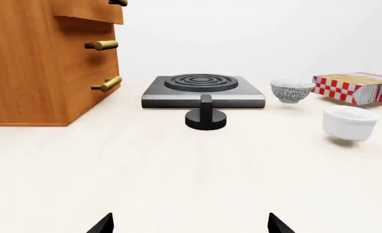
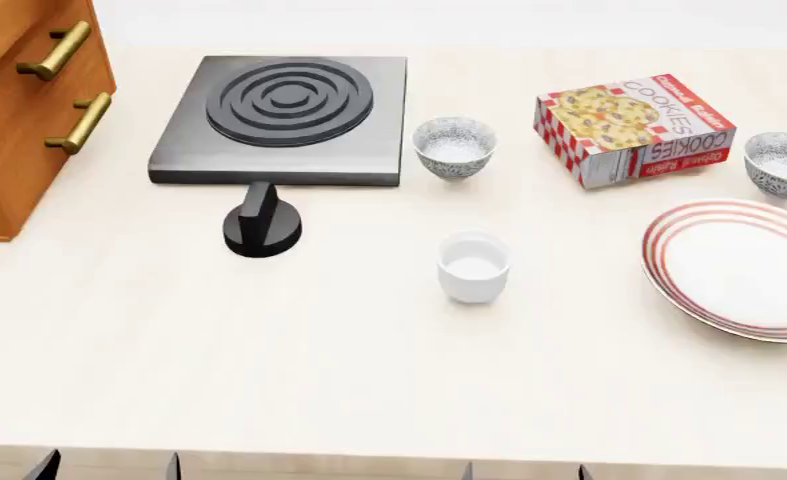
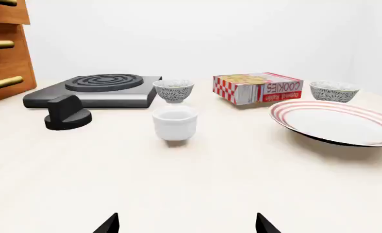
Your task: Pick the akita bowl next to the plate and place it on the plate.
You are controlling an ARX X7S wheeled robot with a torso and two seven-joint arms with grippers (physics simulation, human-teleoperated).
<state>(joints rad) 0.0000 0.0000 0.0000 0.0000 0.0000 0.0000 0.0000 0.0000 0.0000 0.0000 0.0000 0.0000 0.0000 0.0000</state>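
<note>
The akita bowl (image 2: 783,163) (image 3: 333,91), grey-patterned and footed, stands upright just behind the plate (image 2: 740,270) (image 3: 336,122), a wide white plate with red rings at the far right of the table. A second bowl alike (image 2: 455,147) (image 3: 173,91) (image 1: 291,91) stands beside the stove, far from the plate. My right gripper (image 3: 186,224) (image 2: 524,472) is open and holds nothing, low at the table's near edge, well short of the plate and to its left. My left gripper (image 1: 191,224) (image 2: 109,467) is also open and holds nothing, at the near left.
A plain white cup (image 2: 473,266) (image 3: 174,124) stands mid-table. A red-checked cookies box (image 2: 633,128) lies between the two bowls. A black stove (image 2: 284,118) with its knob (image 2: 261,225) sits at the back left, beside a wooden drawer cabinet (image 2: 26,110).
</note>
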